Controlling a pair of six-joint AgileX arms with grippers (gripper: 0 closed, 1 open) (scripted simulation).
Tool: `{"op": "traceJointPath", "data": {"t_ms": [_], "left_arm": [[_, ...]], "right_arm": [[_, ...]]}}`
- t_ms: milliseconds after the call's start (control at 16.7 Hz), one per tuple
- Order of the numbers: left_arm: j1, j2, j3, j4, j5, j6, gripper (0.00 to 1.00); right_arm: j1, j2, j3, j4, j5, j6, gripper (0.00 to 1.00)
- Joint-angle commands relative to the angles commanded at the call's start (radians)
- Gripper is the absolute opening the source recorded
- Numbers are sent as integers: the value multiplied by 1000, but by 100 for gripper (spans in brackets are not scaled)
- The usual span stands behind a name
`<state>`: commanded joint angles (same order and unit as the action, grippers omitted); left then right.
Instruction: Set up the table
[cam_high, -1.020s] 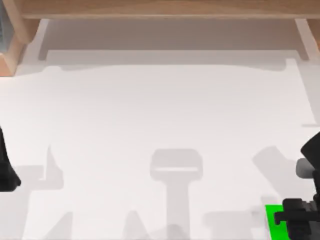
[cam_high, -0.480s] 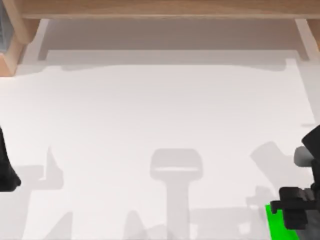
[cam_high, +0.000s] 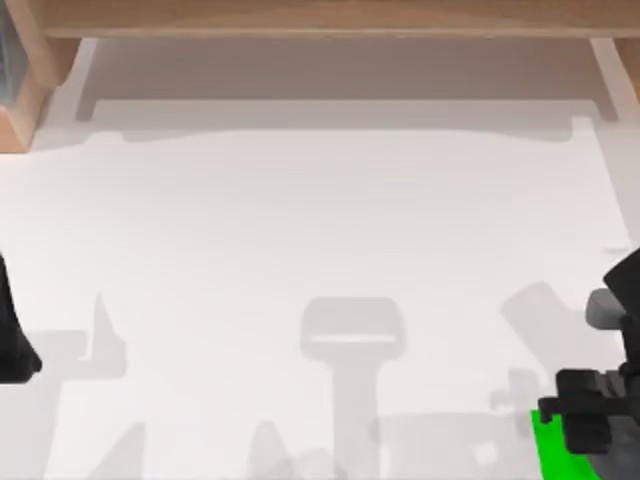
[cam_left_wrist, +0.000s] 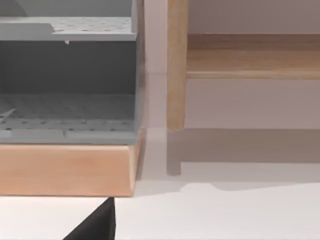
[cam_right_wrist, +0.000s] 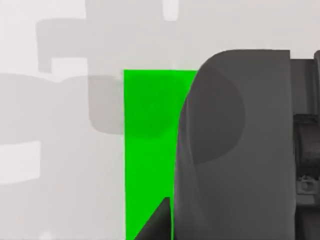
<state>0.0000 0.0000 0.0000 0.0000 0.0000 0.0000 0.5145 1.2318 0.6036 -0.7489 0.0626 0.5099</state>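
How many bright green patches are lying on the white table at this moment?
1. The green patch lies on the table at the near right corner in the top view, partly covered by the right arm. More could be hidden under that arm.

The place is a rendered simulation of a robot workbench, not a lived-in room. A broad white table (cam_high: 320, 230) carries flat, hard-edged shadows and no texture. A pale wooden shelf (cam_high: 330, 18) runs along the far edge on plain posts. At the table's far left, a grey perforated rack (cam_left_wrist: 67, 75) sits on a wooden block (cam_left_wrist: 67, 170). A bright green square patch (cam_right_wrist: 150, 150) lies flat on the white surface near the right, like a target marker.
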Motion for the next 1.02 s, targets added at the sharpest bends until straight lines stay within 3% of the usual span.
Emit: {"op": "traceJointPath", "data": {"t_ms": [600,1020], "left_arm": [[0,0,0,0,0,0,100],[0,0,0,0,0,0,100]], "right_arm": [[-1,48,-58,0,-7,1,0],[-1,48,-58,0,-7,1,53]]}}
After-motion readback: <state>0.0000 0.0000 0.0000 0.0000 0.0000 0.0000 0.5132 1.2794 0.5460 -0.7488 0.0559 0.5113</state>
